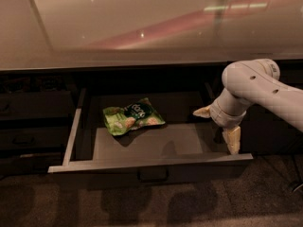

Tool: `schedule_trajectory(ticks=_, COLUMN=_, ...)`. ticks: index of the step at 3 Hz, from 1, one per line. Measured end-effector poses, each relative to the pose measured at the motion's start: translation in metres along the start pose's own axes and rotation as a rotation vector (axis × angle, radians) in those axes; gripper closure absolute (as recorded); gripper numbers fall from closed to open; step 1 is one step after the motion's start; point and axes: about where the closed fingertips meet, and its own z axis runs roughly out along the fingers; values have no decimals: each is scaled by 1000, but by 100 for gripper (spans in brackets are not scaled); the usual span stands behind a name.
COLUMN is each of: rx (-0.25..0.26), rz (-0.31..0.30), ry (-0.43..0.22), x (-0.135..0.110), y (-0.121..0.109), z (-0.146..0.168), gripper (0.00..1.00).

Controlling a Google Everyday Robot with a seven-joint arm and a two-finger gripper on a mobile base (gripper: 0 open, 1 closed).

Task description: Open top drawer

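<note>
The top drawer point(156, 161) stands pulled far out under the counter, its grey inner tray showing and its small dark loop handle point(152, 175) at the centre of the front. A green snack bag point(132, 117) lies in the tray toward the back left. My gripper point(218, 126) hangs over the drawer's right end on the white arm point(265, 89). It is open, with one cream fingertip point(202, 111) pointing left and the other fingertip point(232, 140) pointing down near the front edge. It holds nothing.
A glossy beige countertop point(142, 27) overhangs the drawers. Shallower dark drawer fronts point(28, 122) stack at the left. A dark cabinet front point(274, 136) is behind the arm at the right. Dark carpet point(142, 207) lies in front.
</note>
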Motion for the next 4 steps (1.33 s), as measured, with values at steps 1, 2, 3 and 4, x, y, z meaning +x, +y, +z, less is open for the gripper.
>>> schedule_trajectory(ticks=1, rx=91, rz=-93, ry=2, x=-28, y=11, z=-20, gripper=0)
schedule_trajectory(ticks=2, rx=86, rz=-113, ry=-8, x=-39, y=40, z=-12, gripper=0)
schedule_trajectory(ticks=3, rx=86, rz=-113, ry=-8, x=-39, y=40, z=-12, gripper=0)
schedule_trajectory(ticks=4, rx=147, rz=-124, ry=11, x=-48, y=37, z=-56, gripper=0)
